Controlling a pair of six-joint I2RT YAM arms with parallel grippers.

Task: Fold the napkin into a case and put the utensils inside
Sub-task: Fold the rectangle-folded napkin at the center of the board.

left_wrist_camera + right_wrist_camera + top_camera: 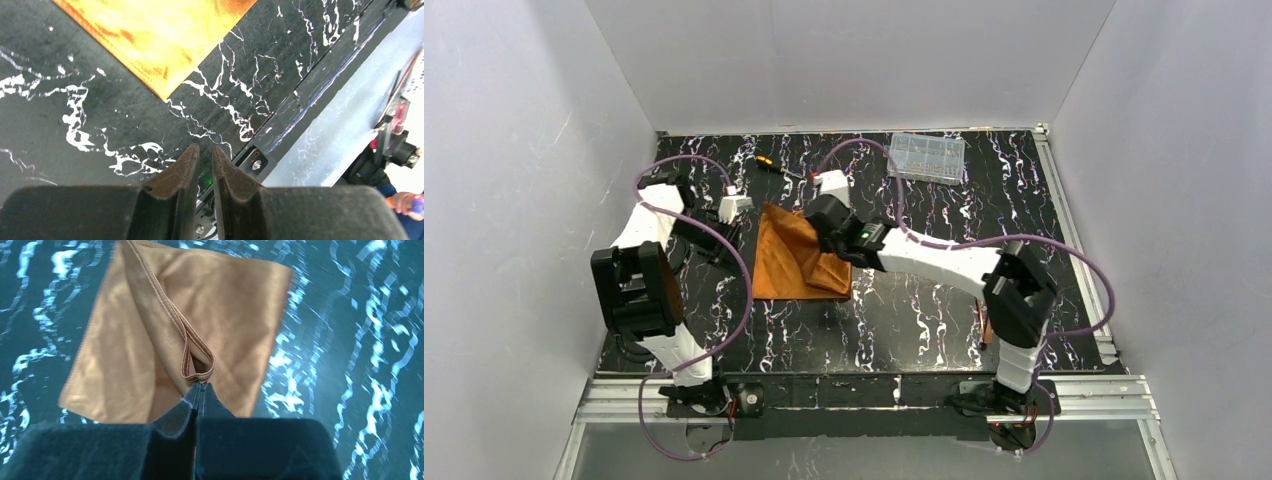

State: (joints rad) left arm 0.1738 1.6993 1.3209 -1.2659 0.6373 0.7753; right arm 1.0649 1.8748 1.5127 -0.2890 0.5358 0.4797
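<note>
The rust-orange napkin (786,268) lies partly folded on the black marbled table, with a raised ridge running across it. My right gripper (819,228) hovers over the napkin's upper right. In the right wrist view it (200,386) is shut on a looped fold of the napkin's hem (197,360). My left gripper (716,245) stands just left of the cloth. Its fingers (205,150) hold only a narrow gap with nothing between them, and the napkin's corner (165,40) lies beyond. A copper-coloured sliver (987,327), perhaps the utensils, peeks out beside the right arm's elbow.
A clear plastic compartment box (927,157) sits at the back right. A yellow-and-black screwdriver (769,165) lies at the back, behind the napkin. Metal rails (1064,230) border the table on the right and near sides. White walls enclose the workspace.
</note>
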